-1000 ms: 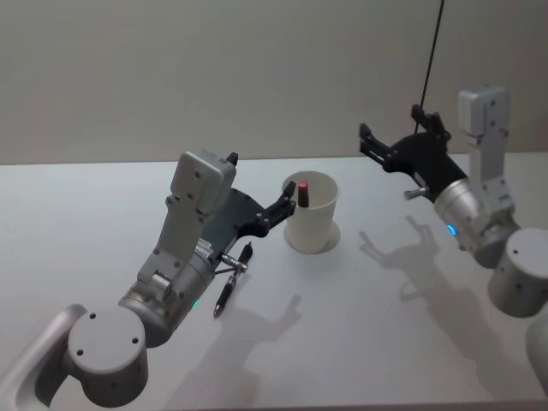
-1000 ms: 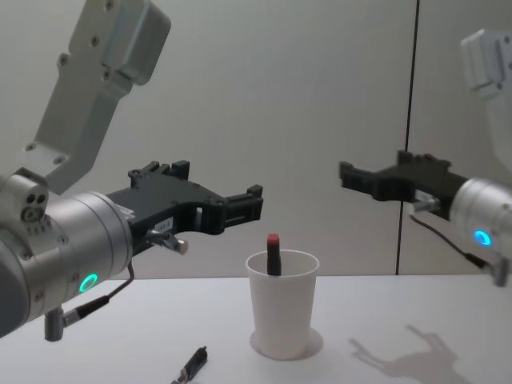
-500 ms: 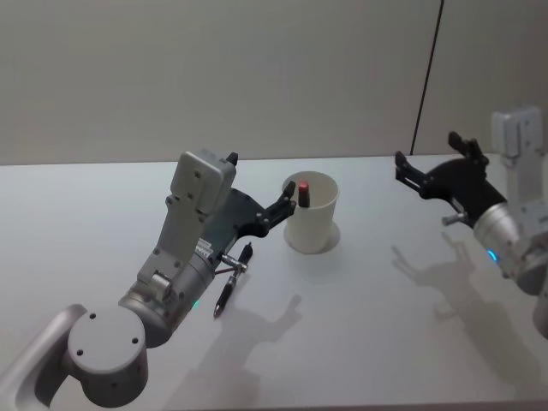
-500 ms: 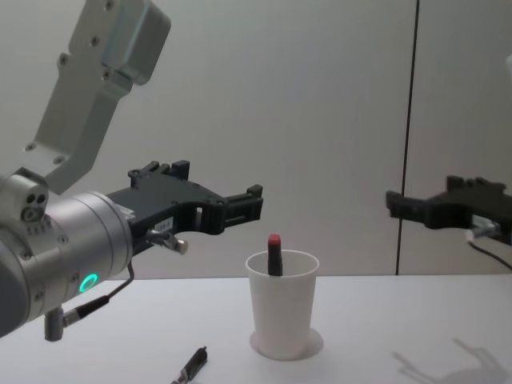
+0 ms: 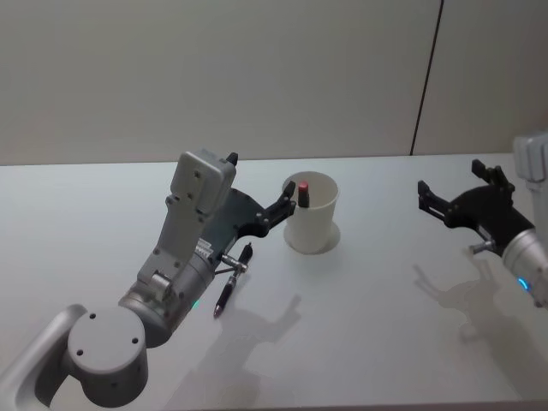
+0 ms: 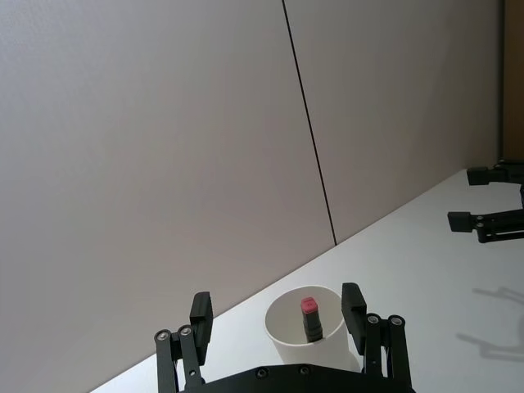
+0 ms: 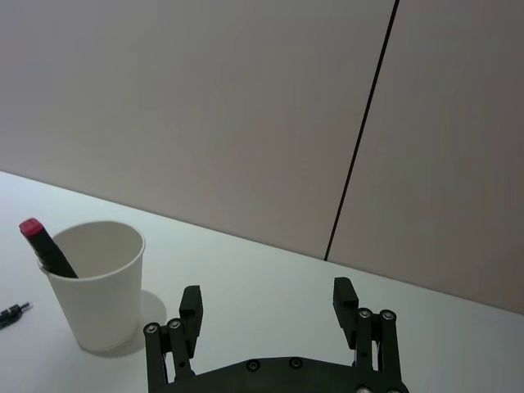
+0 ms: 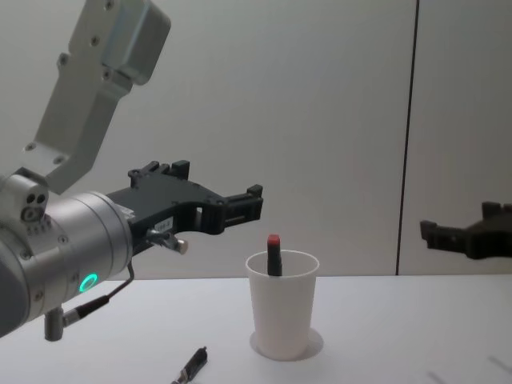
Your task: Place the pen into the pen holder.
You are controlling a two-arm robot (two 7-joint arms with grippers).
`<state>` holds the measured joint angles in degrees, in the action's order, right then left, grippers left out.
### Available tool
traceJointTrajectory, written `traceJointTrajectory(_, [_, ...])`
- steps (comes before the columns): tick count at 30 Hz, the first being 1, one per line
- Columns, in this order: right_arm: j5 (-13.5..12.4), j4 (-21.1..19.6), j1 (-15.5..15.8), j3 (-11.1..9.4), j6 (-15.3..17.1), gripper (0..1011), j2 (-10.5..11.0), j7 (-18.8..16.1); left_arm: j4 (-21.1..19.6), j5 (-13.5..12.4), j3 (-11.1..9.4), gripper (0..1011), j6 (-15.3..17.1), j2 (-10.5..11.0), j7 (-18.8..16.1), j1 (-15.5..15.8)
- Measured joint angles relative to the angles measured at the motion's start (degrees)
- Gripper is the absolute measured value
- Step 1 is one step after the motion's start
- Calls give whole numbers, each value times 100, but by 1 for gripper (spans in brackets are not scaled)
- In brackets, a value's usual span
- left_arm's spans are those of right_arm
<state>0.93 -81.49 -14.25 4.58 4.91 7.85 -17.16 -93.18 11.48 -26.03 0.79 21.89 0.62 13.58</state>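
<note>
White table runs across the head view. Your left arm is the biggest thing on it, coming in from 7 o'clock. Your left gripper hangs above the table just beside the pen holder, at the holder's 9 o'clock. The left wrist view shows its fingers spread wide, released, nothing in them. A green ring light glows on the arm's wrist.

Your right gripper is at the holder's 3 o'clock, well apart from it and off the table. Its jaws are spread in the right wrist view, released and empty.

The pen holder, a plain white paper cup with no print, stands upright near the table's middle. A red-capped pen stands inside it, leaning on the rim at 7 o'clock, cap above the rim.

A black pen lies flat on the table at the holder's 7 o'clock, under your left arm, lying 1 to 7 o'clock.

A small white label sits on the left gripper's body. Its text is too small to read.
</note>
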Motion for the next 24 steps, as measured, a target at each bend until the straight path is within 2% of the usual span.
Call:
traceJointTrajectory(10, [97, -295, 273, -64, 251, 1001, 148, -66, 0, 0, 0, 1003, 0, 0, 0, 0])
traceJointTrajectory(24, [152, -438, 414, -97, 371, 1001, 230, -102, -7, -1, 4, 1003, 40, 1, 2, -7])
